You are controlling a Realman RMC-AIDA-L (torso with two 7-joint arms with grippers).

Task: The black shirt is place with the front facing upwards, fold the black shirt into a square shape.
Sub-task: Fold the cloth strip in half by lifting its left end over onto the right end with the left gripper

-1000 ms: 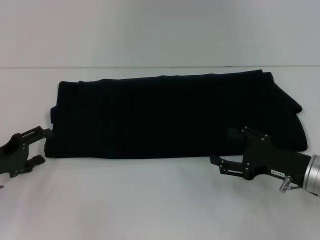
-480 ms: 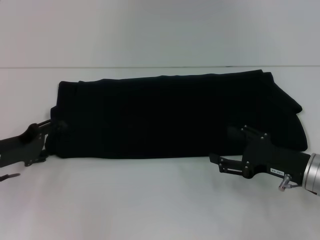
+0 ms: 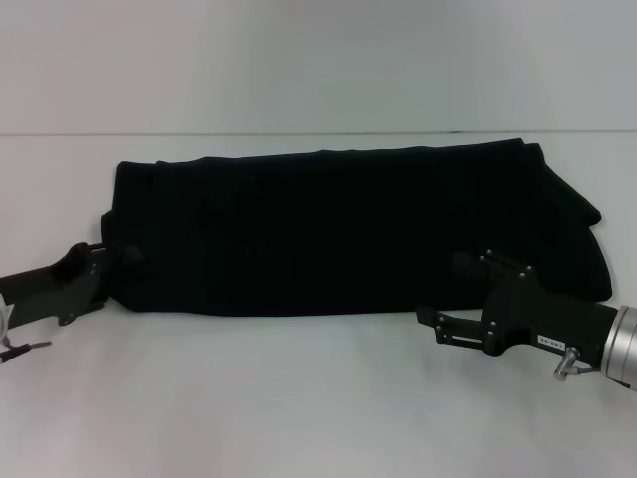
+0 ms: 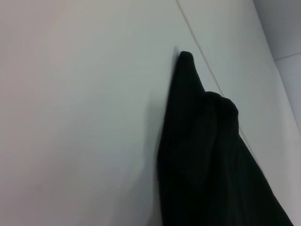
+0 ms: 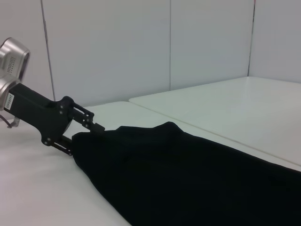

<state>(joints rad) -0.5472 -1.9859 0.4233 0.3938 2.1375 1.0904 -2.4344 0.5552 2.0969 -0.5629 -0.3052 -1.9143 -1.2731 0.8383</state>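
The black shirt (image 3: 348, 229) lies folded into a long plain band across the white table (image 3: 299, 398); no lettering shows. My left gripper (image 3: 107, 279) is at the shirt's near left corner, open, with the corner between its fingers. The right wrist view shows that left gripper (image 5: 83, 137) straddling the edge of the shirt (image 5: 188, 174). My right gripper (image 3: 443, 290) is open at the shirt's front edge on the right, one finger over the cloth and the other above the table in front. The left wrist view holds only a bunched end of the shirt (image 4: 202, 155).
A pale wall (image 3: 318, 60) rises behind the table's back edge. A second white table (image 5: 225, 108) stands beyond in the right wrist view.
My left gripper has turned and moved right, from beside the shirt onto its near left corner. The right gripper has stayed still, and the shirt's near left corner has been pushed in.
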